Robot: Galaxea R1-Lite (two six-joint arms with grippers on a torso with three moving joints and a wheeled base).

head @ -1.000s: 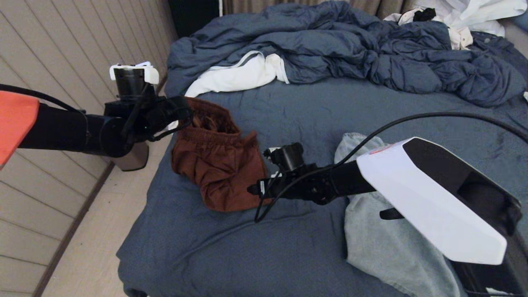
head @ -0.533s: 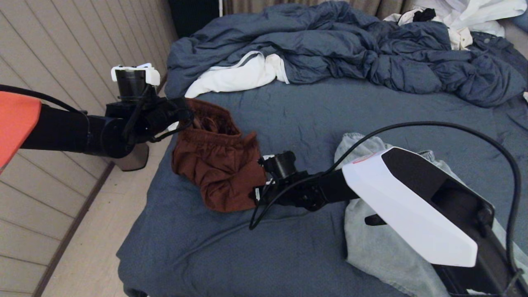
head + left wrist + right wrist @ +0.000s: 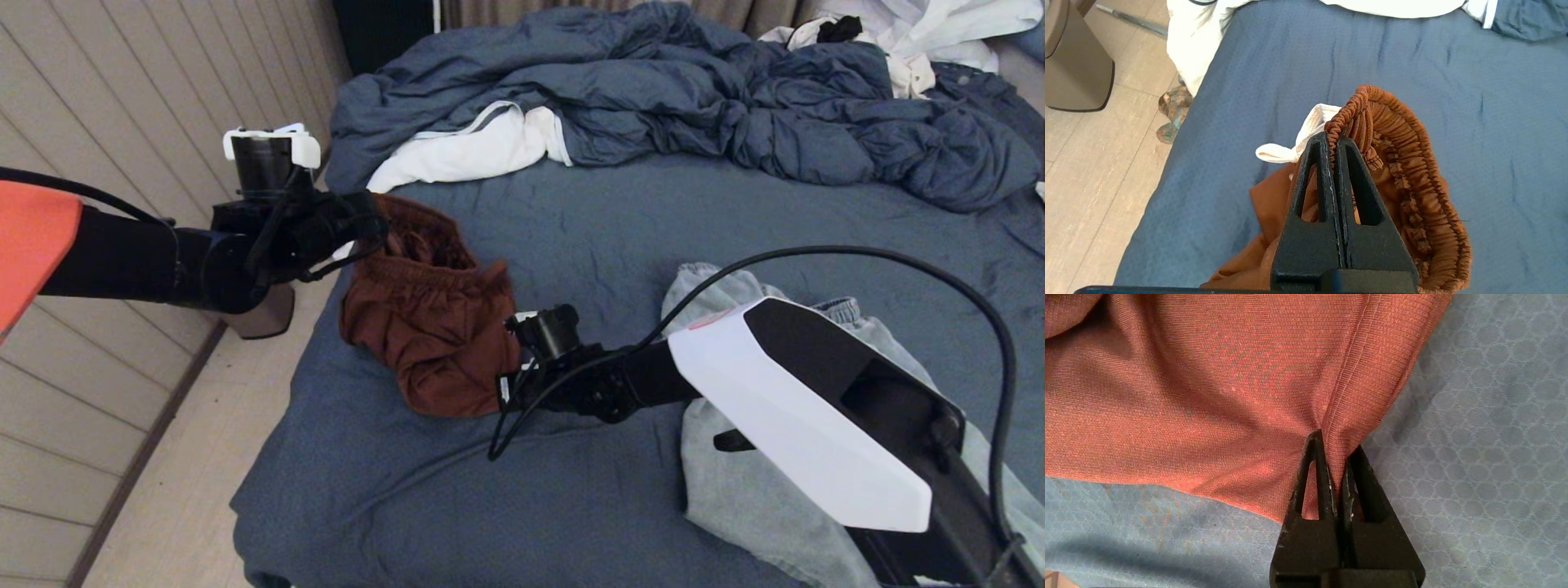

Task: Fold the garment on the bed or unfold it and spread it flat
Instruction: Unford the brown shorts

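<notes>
Where both pincers bite: rust shorts.

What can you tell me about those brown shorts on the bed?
The brown shorts are rust-brown knit cloth with a gathered elastic waistband and a white drawstring. They lie bunched, partly lifted, near the left edge of the bed. The left tool pinches the waistband; the right tool pinches a hemmed edge.
</notes>
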